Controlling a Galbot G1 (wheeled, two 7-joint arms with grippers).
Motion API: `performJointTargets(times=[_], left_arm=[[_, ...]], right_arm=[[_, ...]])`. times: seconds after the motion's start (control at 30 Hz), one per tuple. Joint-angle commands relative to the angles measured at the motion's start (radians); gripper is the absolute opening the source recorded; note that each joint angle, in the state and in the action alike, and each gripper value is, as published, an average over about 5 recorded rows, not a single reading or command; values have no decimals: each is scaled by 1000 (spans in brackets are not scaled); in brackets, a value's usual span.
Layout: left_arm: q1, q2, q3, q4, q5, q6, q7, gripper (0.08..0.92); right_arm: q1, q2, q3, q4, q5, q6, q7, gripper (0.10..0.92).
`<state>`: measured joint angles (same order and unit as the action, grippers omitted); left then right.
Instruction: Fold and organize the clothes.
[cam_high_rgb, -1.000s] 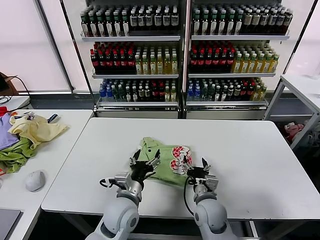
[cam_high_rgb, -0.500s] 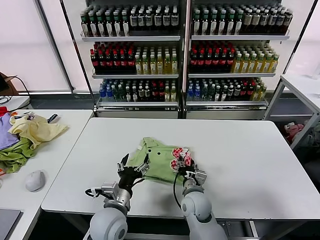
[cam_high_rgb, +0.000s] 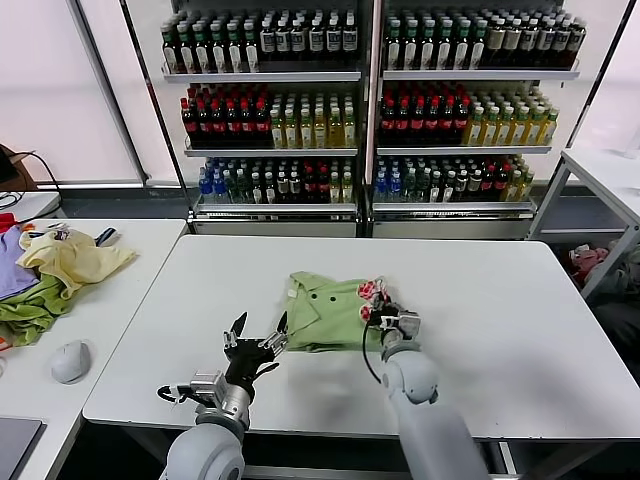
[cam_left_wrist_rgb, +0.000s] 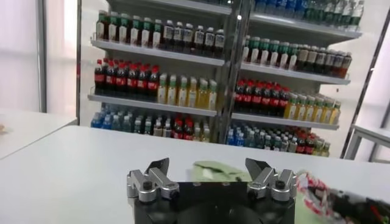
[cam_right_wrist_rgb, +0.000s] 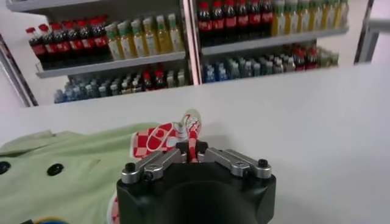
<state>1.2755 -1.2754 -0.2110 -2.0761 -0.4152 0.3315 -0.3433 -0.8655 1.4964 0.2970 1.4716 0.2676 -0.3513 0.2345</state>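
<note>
One green shirt (cam_high_rgb: 325, 312) lies mid-counter (cam_high_rgb: 500, 330), long axis across, collar leftward. The right hand (cam_high_rgb: 378, 314) is pinched closed on its red-printed right edge. The left hand (cam_high_rgb: 256, 340), spread wide, holds nothing near the shirt's left.

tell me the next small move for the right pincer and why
Probably pull the pinched edge a little rightward, away from the collar side, to straighten the shirt, then let go. The right pincer is shut on the red-pink printed edge of the green shirt, which lies partly folded on the white table. The left pincer hovers open, off the cloth.
</note>
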Motion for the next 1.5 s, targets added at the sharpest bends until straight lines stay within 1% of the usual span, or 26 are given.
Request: performJointTargets(times=[0.03,0.1,0.2,0.27,0.37,0.53,0.63,0.77,0.83,0.93,1.03,1.3,1.5], left_arm=[[10,5,2,-6,8,-1,2,823],[7,3,6,-3,10,0,3,823],[1,-1,15,1,15,1,4,823],[-2,-4,21,3,20,1,5,823],[-4,-8,26,6,28,0,7,823],[-4,-14,32,7,39,-2,14,823],[-1,-15,33,0,51,-7,34,823],[11,-12,30,-19,67,-17,68,823],[19,-10,27,-32,75,-23,79,823],[34,-12,24,-46,89,-33,90,823],[56,-21,21,-59,123,-53,100,823],[112,-45,-3,-95,181,-85,124,823],[150,-47,-37,-108,203,-100,132,823]], right_arm=[[193,-210,4,-217,-241,65,-233,154],[184,-224,8,-214,-264,99,-253,154],[144,-230,24,-175,-278,173,-231,186],[106,-232,46,-120,-279,223,-198,236],[24,-236,100,4,-259,273,-157,322],[-149,-236,193,217,-157,270,-107,469],[-271,-217,257,340,-94,246,-126,555],[-434,-195,315,510,-46,209,-183,668],[-509,-191,334,567,-36,204,-213,728],[-592,-189,355,600,-25,207,-247,795],[-642,-183,366,610,-19,217,-260,819],[-685,-152,355,660,-25,238,-229,823],[-704,-142,338,671,-104,277,-221,823]])
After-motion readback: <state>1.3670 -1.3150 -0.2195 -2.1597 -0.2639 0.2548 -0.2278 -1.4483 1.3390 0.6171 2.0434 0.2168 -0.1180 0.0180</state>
